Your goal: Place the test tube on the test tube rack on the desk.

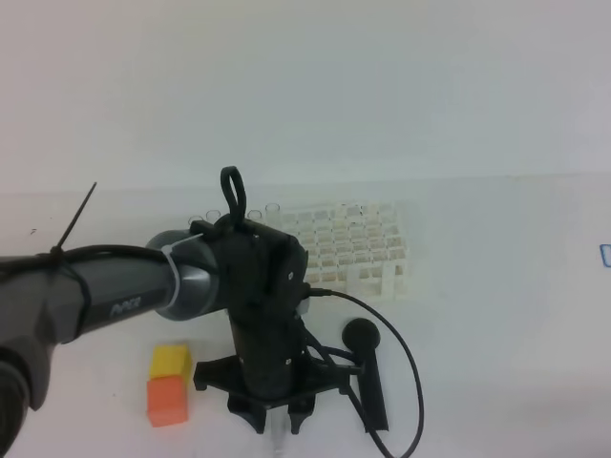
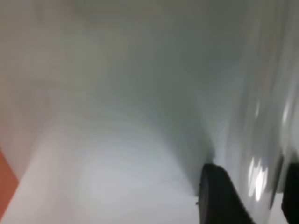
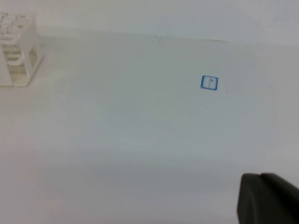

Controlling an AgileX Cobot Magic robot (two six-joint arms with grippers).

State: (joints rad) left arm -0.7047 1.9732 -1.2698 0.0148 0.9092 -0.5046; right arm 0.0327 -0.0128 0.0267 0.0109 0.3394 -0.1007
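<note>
Left end effector (image 1: 277, 420): low at the near edge of the surface (image 1: 496, 286), fingers a little apart; whether they pinch anything, can't tell (wrist view blurred).
Right end effector (image 3: 268, 198): one dark finger in view, state unclear.
Test tube (image 2: 259, 154): prob. the glassy streak between the left fingers.
Handling: light, slippery, fragile; grip mid-body, gently.
Test tube rack (image 1: 348, 243): behind the arm.

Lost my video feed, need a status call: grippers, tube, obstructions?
Left gripper low over desk, jaw state unclear. Right gripper mostly out of view. Tube between left fingers. Test tube rack behind arm; black tool alongside.
</note>
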